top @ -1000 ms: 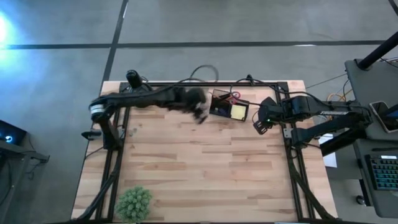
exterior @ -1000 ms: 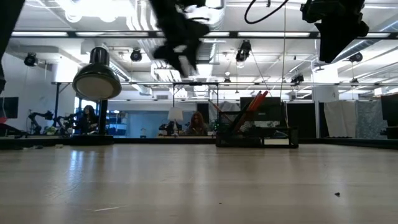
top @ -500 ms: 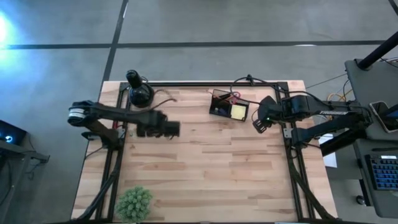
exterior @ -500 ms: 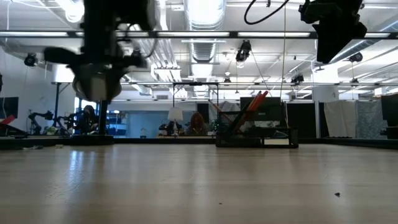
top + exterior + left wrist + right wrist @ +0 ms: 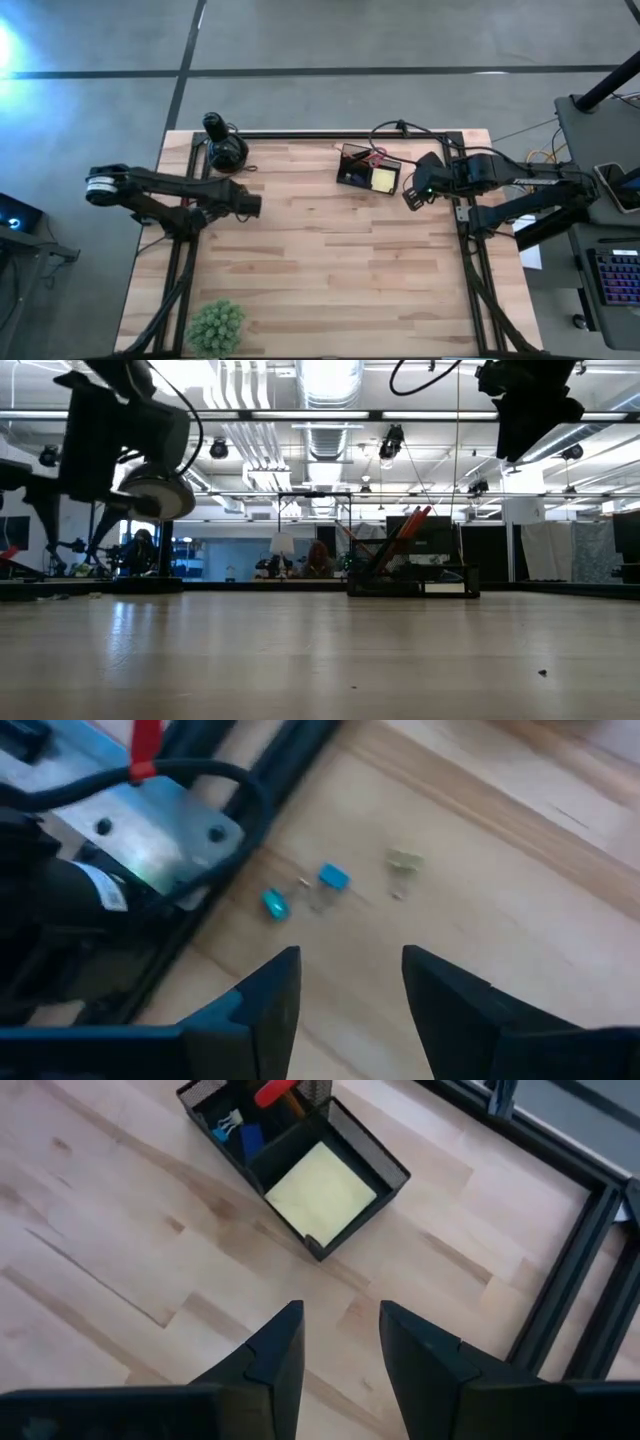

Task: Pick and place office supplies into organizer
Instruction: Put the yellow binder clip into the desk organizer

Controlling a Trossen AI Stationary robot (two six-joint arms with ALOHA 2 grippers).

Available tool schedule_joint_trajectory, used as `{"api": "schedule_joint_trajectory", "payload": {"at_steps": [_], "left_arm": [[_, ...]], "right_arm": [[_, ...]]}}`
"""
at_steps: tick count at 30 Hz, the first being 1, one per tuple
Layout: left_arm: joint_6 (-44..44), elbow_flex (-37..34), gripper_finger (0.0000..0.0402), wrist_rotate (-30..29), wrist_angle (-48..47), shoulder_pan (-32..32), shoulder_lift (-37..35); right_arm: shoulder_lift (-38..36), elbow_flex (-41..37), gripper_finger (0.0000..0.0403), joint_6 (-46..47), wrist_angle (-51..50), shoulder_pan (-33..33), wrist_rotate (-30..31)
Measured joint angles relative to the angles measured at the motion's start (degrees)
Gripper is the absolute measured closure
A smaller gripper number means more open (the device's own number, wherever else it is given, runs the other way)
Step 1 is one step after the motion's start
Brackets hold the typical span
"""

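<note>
The black organizer (image 5: pixel 368 170) stands near the table's far edge. It holds a yellow sticky-note pad (image 5: pixel 320 1188), a red handle (image 5: pixel 275 1092) and blue pieces (image 5: pixel 250 1138). In the low view, orange and red shafts (image 5: pixel 410 525) stick up out of it. My right gripper (image 5: pixel 343 1335) hangs mostly shut just right of the organizer, above the table. My left gripper (image 5: pixel 345 985) is open over the table's left side, pointing steeply down. Two tiny blue pieces (image 5: pixel 334 877) (image 5: pixel 274 904) and a pale scrap (image 5: pixel 404 862) lie on the wood beyond its fingers, next to the frame rail.
A round black object with an upright knob (image 5: pixel 222 150) stands at the far left corner. A small green plant (image 5: pixel 215 325) sits at the near left. Black frame rails (image 5: pixel 185 260) run along both sides. Bare wood (image 5: pixel 330 260) fills the middle.
My left gripper has swung from beside the organizer toward the table's left edge and somewhat nearer. It has come down and its wrist has rolled. It carries nothing. My right gripper has kept still.
</note>
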Motion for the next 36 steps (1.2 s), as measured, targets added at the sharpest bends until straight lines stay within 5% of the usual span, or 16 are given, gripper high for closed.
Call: {"api": "schedule_joint_trajectory", "payload": {"at_steps": [6, 11, 16, 36], "left_arm": [[5.37, -3.86, 0.0240, -2.43, 5.22, 4.68, -2.19], [16.25, -5.84, 0.0240, -12.54, 10.43, 8.75, 1.58], [24.15, -6.64, 0.0240, -11.30, 19.17, 10.55, 4.74], [25.32, -13.32, 0.0254, -12.74, 29.75, 11.43, 7.03]], "right_arm": [[0.00, -1.57, 0.0280, -1.21, 1.87, 0.00, 0.38], [0.00, -2.21, 0.0280, -2.01, 2.30, 0.00, 0.38], [0.00, -2.21, 0.0280, -1.99, 2.23, 0.00, 0.36], [0.00, -2.21, 0.0280, -1.99, 2.27, 0.00, 0.32]]}}
